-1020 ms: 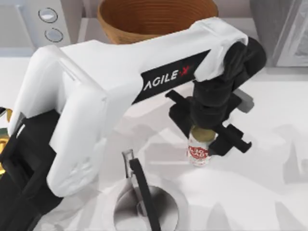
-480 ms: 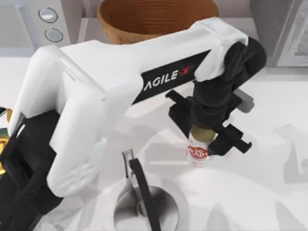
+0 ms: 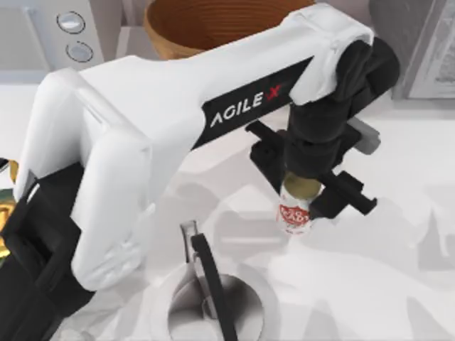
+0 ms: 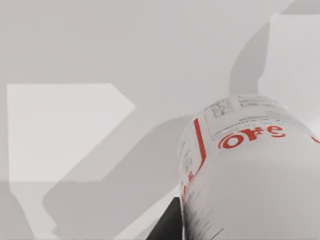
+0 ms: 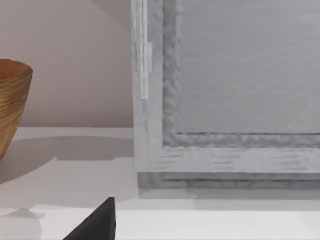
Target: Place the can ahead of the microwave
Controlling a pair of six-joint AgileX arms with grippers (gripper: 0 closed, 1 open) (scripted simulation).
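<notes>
The can (image 3: 293, 217), white with a red label and a dull gold top, hangs just above the table right of centre. My left gripper (image 3: 304, 179) is shut on its upper part, with one black finger (image 3: 347, 196) on each side. The left wrist view shows the can (image 4: 250, 170) close up over the white table. The microwave (image 3: 50, 32), pale with two round silver dials (image 3: 71, 23), stands at the far left corner, well away from the can. My right gripper (image 5: 97, 226) is parked, facing a grey appliance.
A brown wooden bowl (image 3: 213, 25) sits at the back centre, partly under my left arm. A darker grey boxy appliance (image 3: 419, 42) stands at the back right. A metal kettle (image 3: 213, 298) with a black handle is at the front centre, close to the can.
My left gripper has risen a little and shifted toward the back with the can, which has come off the table. The kettle and appliances have not moved.
</notes>
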